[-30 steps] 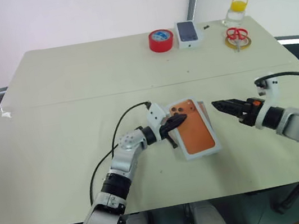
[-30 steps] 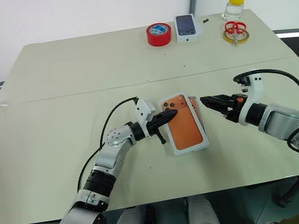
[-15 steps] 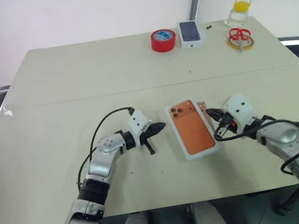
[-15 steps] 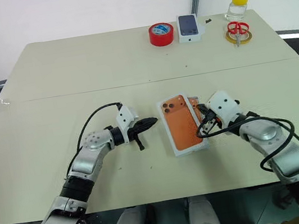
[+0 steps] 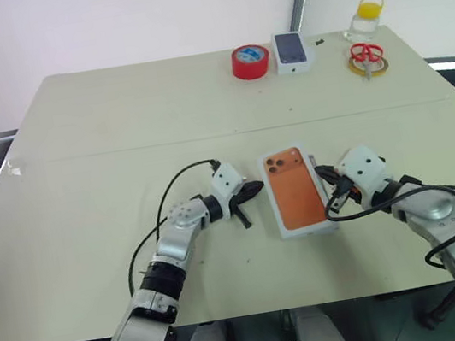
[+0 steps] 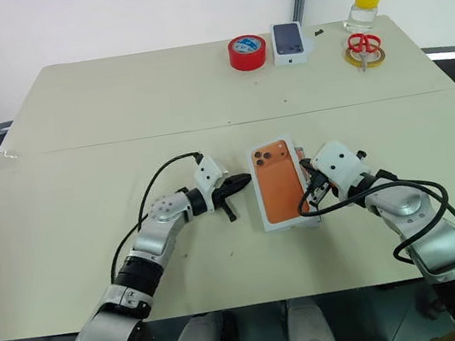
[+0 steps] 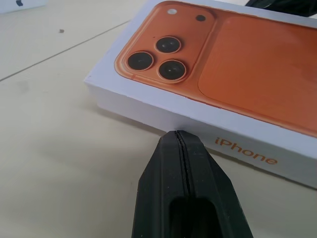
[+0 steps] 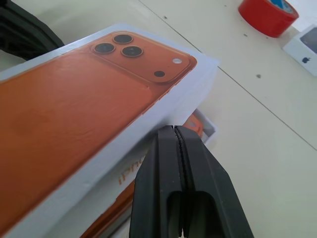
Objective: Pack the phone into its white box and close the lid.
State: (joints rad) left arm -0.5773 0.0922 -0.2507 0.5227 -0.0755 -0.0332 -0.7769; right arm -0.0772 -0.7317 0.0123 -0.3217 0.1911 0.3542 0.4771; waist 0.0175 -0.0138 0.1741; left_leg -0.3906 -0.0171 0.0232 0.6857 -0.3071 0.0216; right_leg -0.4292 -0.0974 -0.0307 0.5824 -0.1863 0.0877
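Observation:
The lid (image 5: pixel 296 190), white-sided with an orange phone picture on top, lies slightly askew over the white box (image 8: pixel 209 130), whose corner peeks out on the right. Beneath the lid an orange strip of the phone (image 8: pixel 194 120) shows; the rest of it is hidden. My left gripper (image 5: pixel 252 189) is shut, its tip right at the lid's left side wall (image 7: pixel 148 111). My right gripper (image 6: pixel 307 180) is shut too, its tip against the lid's right side wall (image 8: pixel 163 111). Neither gripper holds anything.
At the table's far edge stand a red tape roll (image 5: pixel 249 61), a dark-screened phone box (image 5: pixel 291 50), red scissors on a yellow tape ring (image 5: pixel 363 58) and a yellow-capped bottle (image 5: pixel 363 15). A seam (image 5: pixel 120 150) crosses the table.
My left gripper came off the lid's top, drew back left, then returned to its side. My right gripper rolled over, shut and moved in against the lid's right side.

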